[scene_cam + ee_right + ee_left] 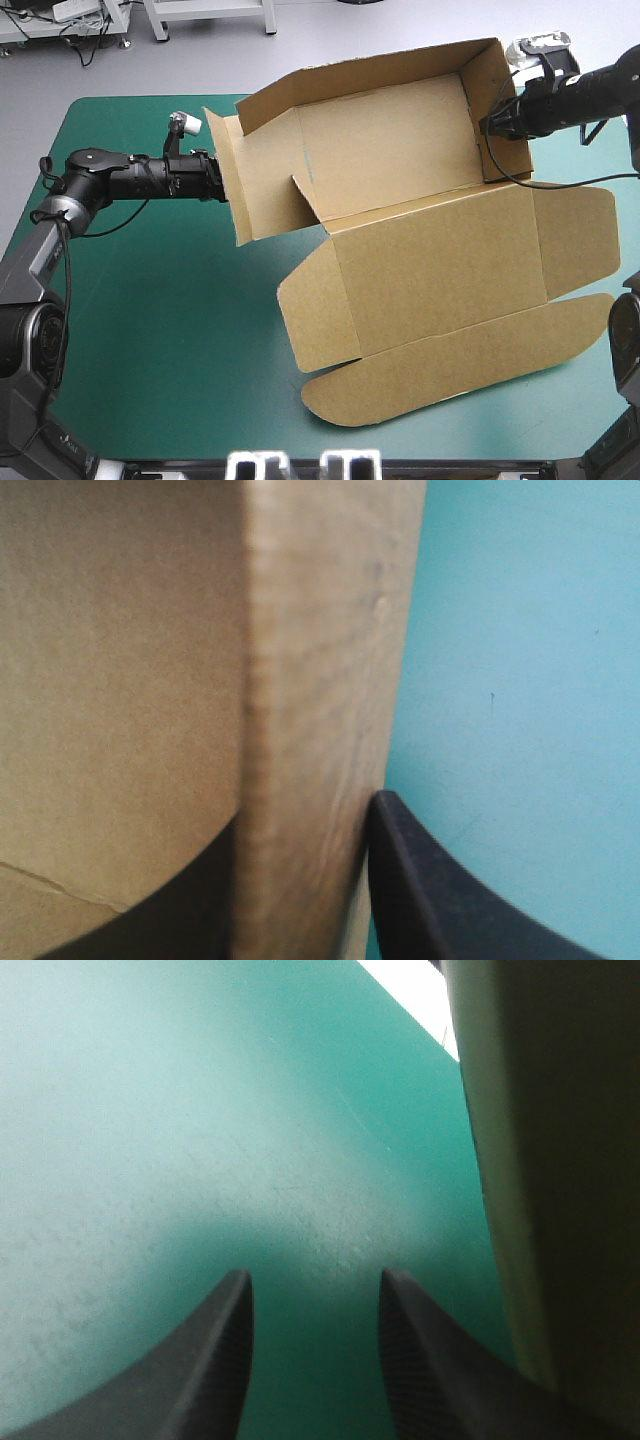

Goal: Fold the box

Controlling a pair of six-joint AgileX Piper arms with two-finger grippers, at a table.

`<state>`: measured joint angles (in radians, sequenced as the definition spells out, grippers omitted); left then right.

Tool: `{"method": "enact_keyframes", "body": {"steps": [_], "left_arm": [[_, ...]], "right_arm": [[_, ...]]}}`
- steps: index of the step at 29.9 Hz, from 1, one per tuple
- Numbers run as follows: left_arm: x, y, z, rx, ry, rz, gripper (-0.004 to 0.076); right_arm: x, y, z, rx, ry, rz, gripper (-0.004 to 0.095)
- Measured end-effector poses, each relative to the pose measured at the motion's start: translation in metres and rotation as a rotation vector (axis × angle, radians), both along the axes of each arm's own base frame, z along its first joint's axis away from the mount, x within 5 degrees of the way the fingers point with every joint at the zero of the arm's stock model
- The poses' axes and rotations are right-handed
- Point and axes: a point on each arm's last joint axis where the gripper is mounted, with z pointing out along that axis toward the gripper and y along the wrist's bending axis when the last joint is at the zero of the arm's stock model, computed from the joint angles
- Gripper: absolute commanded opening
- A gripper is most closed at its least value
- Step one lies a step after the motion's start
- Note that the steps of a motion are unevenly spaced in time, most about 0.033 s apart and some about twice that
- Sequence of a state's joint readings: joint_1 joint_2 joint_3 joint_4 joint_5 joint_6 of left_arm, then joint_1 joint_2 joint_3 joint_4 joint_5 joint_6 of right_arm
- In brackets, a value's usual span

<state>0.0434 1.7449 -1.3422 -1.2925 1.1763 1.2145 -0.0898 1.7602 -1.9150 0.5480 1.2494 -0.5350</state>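
The brown box [400,150] lies on the teal-green cover with its back and side walls raised and its lid [450,270] flat toward the front, flaps spread. My left gripper [222,185] is at the outside of the box's left wall. In the left wrist view it [315,1300] is open over bare cover, with the wall [560,1160] beside one finger, not between them. My right gripper [490,125] is shut on the box's right wall. In the right wrist view that wall [320,680] stands edge-on between the fingers [420,890].
The teal-green cover [150,330] shows to the left of the box and in front of it. The table's far edge runs just behind the box's back wall. The lid's flaps reach close to the table's right edge.
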Motion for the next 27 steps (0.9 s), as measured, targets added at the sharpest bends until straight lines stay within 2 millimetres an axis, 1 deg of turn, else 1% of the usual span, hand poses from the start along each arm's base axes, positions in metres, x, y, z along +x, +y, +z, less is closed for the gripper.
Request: {"method": "enact_keyframes", "body": {"steps": [5,7,11,14,21,27], "left_arm": [[0.002,-0.004,0.018,-0.004,-0.051,-0.007,0.0293],[0.0,-0.007,0.029,-0.003,-0.085,-0.017,0.0294],[-0.007,-0.017,0.052,-0.011,-0.147,-0.05,0.03],[-0.01,-0.023,0.064,-0.027,-0.164,-0.071,0.0315],[-0.013,-0.027,0.063,-0.002,-0.136,-0.085,0.037],[-0.014,-0.031,0.063,-0.001,-0.133,-0.094,0.0399]], "right_arm": [[0.002,0.0,0.0,-0.011,-0.004,-0.028,-0.0018],[0.003,0.002,0.0,-0.02,-0.012,-0.034,-0.0018],[0.004,0.012,0.0,-0.04,-0.031,-0.035,-0.0018],[0.006,0.019,-0.001,-0.041,-0.034,-0.032,-0.0018],[0.014,0.03,-0.007,-0.031,-0.045,-0.02,-0.0018],[0.018,0.031,-0.009,-0.022,-0.057,-0.027,-0.0018]]}}
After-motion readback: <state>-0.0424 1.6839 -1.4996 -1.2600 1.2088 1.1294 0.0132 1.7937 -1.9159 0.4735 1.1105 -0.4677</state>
